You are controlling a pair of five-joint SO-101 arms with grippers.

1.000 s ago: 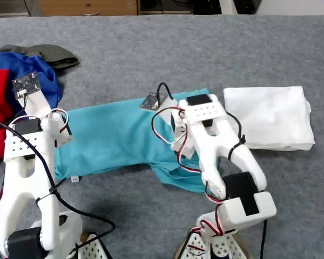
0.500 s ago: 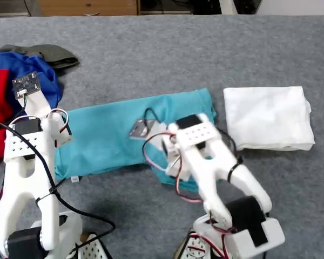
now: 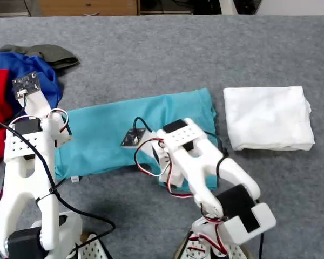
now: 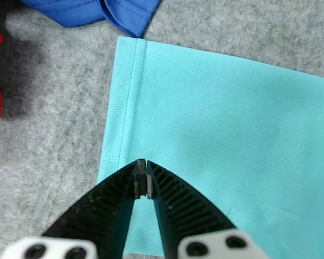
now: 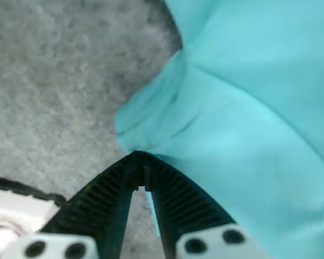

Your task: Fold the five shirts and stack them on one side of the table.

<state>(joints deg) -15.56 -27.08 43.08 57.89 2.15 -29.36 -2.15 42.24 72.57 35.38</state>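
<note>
The right gripper (image 5: 141,175) holds its two black fingers pressed together, the tips at the rumpled edge of the turquoise shirt (image 5: 248,124) - whether cloth is pinched between them, I cannot tell. The shirt lies on the grey table cover (image 5: 59,70), creased near this edge.

Grey, felt-like cloth covers the whole desk (image 3: 151,48). Past its far edge, at 11 o'clock, stands a light wooden drawer unit (image 3: 86,6); a dark recess (image 3: 205,5) lies toward 12 o'clock.
</note>
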